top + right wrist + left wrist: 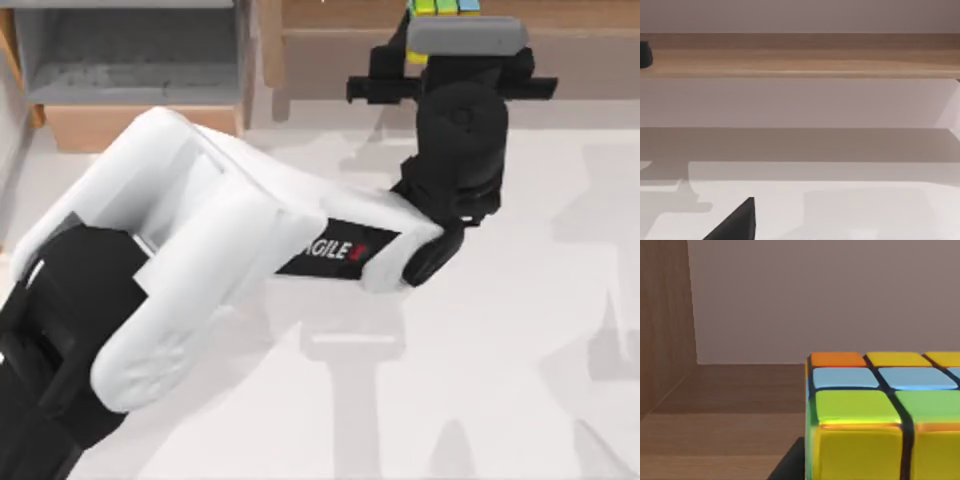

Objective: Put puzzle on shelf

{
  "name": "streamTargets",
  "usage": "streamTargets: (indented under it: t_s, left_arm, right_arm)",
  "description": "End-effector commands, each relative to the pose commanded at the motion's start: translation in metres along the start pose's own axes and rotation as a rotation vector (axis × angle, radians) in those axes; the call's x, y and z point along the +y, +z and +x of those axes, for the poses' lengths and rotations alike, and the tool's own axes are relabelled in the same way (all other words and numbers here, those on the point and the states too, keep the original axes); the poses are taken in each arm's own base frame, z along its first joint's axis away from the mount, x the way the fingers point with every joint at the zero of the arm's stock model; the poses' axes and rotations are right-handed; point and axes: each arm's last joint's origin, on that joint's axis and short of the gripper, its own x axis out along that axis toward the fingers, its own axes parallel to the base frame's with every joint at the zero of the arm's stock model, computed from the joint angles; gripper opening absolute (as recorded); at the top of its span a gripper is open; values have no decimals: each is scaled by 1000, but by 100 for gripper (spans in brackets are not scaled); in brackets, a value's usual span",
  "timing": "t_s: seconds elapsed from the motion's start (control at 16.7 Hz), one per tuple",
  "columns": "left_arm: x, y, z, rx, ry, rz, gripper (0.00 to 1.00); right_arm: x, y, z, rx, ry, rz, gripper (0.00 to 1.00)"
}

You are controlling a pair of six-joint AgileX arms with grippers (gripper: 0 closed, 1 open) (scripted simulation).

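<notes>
The puzzle (441, 8), a small cube of yellow, green and blue squares, is at the front edge of the brown wooden shelf (570, 14) at the top of the table. My left arm stretches across to it, and my left gripper (452, 62) is shut on the puzzle, partly covered by the grey wrist block. In the left wrist view the puzzle (880, 420) is very close above the shelf board (725, 395), with a dark finger (789, 467) against its side. My right arm is parked; a dark part of my right gripper (735, 222) shows in its wrist view.
A grey-walled cubby (130, 50) with a light-wood front board (140, 125) stands at the back left. A wooden upright (665, 325) closes the shelf beside the puzzle. The shelf's edge (800, 55) runs across the right wrist view above the pale table (500, 380).
</notes>
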Motion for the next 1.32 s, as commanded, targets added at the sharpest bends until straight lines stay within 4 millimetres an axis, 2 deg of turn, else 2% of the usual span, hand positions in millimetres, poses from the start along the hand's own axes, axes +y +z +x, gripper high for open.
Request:
streamTargets:
  t_s: [0.48, 0.6, 0.72, 1.08, 1.32]
  left_arm:
    - [-1, 1, -1, 0, -4, 1, 0]
    - [-3, 0, 6, 2, -6, 3, 0]
    - [-5, 0, 20, -1, -7, 0, 0]
    - [-6, 5, 81, -21, -2, -19, 0]
    - [1, -4, 100, 0, 0, 0, 0]
  right_arm:
    - [0, 0, 0, 0, 0, 0, 100]
    - [0, 0, 0, 0, 0, 0, 100]
    - [0, 0, 0, 0, 0, 0, 100]
    - [0, 0, 0, 0, 0, 0, 100]
    - [0, 0, 0, 0, 0, 0, 100]
